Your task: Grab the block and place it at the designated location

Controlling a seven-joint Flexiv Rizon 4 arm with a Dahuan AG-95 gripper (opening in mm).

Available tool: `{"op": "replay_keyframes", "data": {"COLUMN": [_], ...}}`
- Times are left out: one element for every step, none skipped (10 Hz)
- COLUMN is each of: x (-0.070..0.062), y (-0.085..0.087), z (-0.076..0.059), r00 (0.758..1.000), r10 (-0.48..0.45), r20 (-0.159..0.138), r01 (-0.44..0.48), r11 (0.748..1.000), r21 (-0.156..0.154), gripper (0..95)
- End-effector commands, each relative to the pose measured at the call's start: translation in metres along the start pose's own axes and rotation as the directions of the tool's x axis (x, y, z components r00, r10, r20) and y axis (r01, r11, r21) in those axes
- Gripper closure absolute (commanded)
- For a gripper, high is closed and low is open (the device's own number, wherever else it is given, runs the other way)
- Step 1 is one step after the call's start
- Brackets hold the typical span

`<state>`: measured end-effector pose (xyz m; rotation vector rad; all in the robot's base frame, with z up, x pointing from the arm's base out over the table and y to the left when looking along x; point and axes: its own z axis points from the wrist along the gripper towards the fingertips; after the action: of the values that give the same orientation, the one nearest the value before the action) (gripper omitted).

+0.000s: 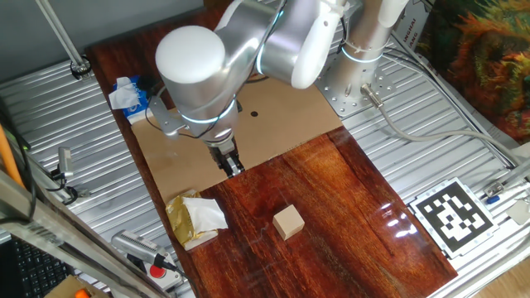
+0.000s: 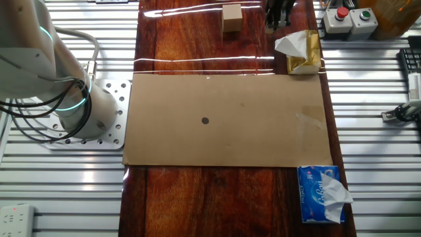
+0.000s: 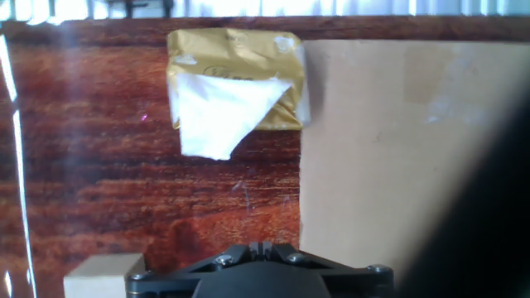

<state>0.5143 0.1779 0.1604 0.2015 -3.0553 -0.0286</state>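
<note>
Nearest in the first fixed view, the block point(image 1: 288, 222) sits alone on the dark wood, nothing touching it. Left of it lies a gold-and-white wrapper point(image 1: 195, 217), against the near edge of the cardboard sheet point(image 1: 290, 124). Just beyond, the gripper point(image 1: 231, 164) hangs over that edge, well apart from the block and holding nothing; its fingers look close together, and the hand view shows them closed at the bottom centre. There the block pokes in at the lower left corner point(image 3: 103, 276), off to one side.

So the reach is the step in hand. Next, the arm needs to shift over the block, spread its fingers and descend.

Farther back on the cardboard is the black dot point(image 1: 254, 114), the drop spot. A tissue pack point(image 1: 131, 95) lies at the far left.
</note>
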Motion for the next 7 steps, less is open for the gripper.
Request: {"op": "replay_keyframes", "data": {"x": [-0.0001, -0.0001, -0.0001, -0.0001, -0.0001, 0.0006, 0.0009], "y": [0.0005, 0.0005, 0.0005, 0.0005, 0.0005, 0.0007, 0.0009], "z": [0.0002, 0.0002, 0.0002, 0.0002, 0.0002, -0.0016, -0.0025], "r00": [0.995, 0.994, 0.995, 0.995, 0.995, 0.996, 0.996], "r10": [-0.096, -0.105, -0.101, -0.1, -0.098, -0.094, -0.088], "r20": [-0.003, -0.003, -0.002, -0.003, -0.003, -0.006, -0.006], "r01": [0.096, 0.105, 0.101, 0.1, 0.098, 0.093, 0.088], "r11": [0.995, 0.994, 0.995, 0.995, 0.995, 0.995, 0.996], "r21": [-0.015, -0.018, -0.022, -0.022, -0.023, -0.024, -0.025], "gripper": [95.0, 95.0, 95.0, 95.0, 95.0, 95.0, 95.0]}}
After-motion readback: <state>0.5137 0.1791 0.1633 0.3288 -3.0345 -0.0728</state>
